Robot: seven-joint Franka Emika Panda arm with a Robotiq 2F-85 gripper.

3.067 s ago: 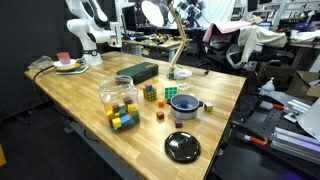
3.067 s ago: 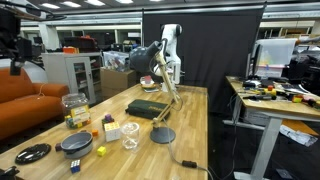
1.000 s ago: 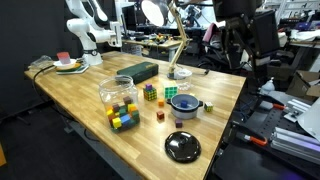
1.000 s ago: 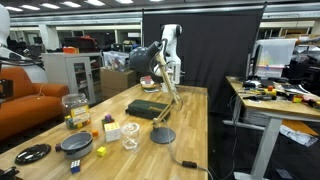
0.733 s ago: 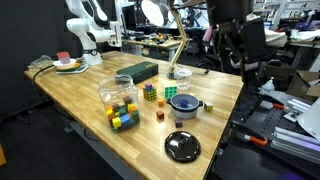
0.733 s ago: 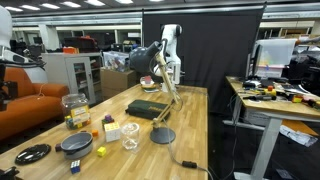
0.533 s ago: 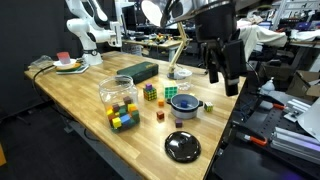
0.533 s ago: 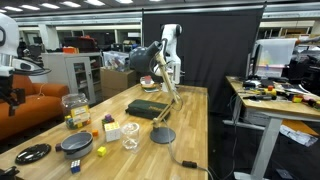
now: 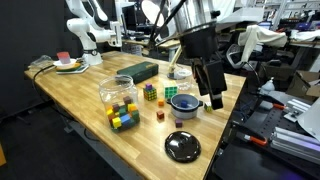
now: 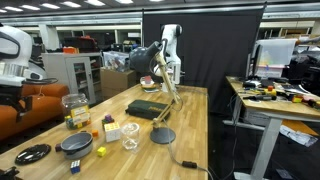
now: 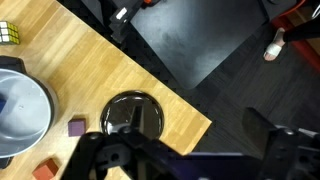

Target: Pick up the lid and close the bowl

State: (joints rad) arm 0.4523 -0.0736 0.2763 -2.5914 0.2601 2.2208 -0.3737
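Note:
The lid (image 9: 182,147) is a dark glossy disc lying flat near the table's front corner. It also shows in an exterior view (image 10: 33,153) and in the wrist view (image 11: 133,115). The bowl (image 9: 184,104) is silver and stands uncovered just behind the lid. It shows at the left edge of the wrist view (image 11: 20,105) and in an exterior view (image 10: 75,146). My gripper (image 9: 212,92) hangs in the air above the table edge, beside the bowl and above the lid. Its jaws stand wide apart and empty (image 11: 185,150).
A clear container of coloured blocks (image 9: 119,101) stands left of the bowl. Two puzzle cubes (image 9: 150,92), a small red block (image 9: 159,116), a dark box (image 9: 138,71) and a lamp base (image 9: 180,72) lie behind. The table edge (image 11: 190,105) drops off beside the lid.
The arm has swung in from the right and come down over the table. The gripper now hangs beside the bowl, above the lid. Lid and bowl have not moved.

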